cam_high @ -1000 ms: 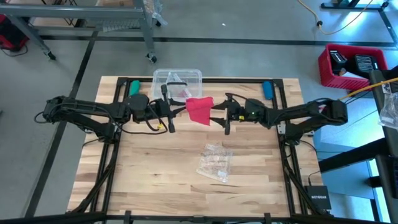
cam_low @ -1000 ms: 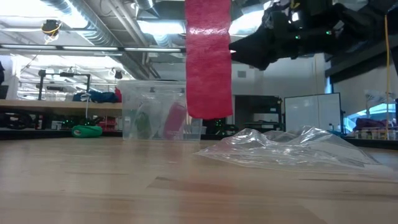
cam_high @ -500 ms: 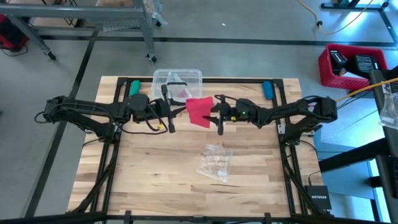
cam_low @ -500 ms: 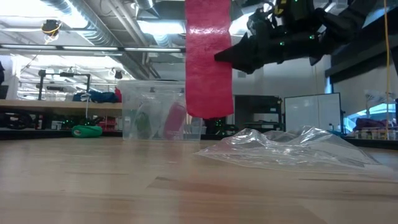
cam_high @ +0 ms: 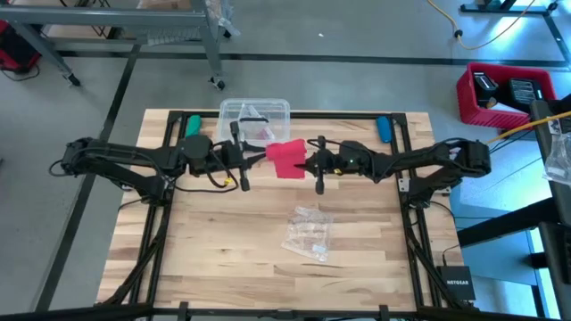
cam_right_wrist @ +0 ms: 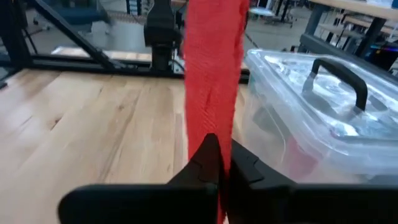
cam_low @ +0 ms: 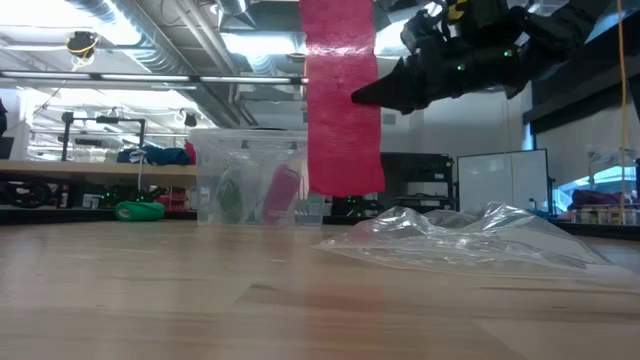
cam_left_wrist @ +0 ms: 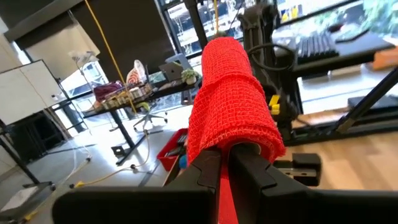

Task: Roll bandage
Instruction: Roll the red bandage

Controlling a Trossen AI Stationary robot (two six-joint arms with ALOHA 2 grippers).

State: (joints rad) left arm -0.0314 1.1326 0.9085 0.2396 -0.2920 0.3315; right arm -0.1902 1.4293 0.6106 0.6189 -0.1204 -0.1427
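Red bandage strip, hanging above the table

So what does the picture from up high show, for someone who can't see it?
Seen from above, two dark robot arms meet over a wooden table, both pinching a red bandage: the left claw and right claw are shut on it. A clear plastic box sits behind them, and a crumpled clear wrapper lies nearer the front.
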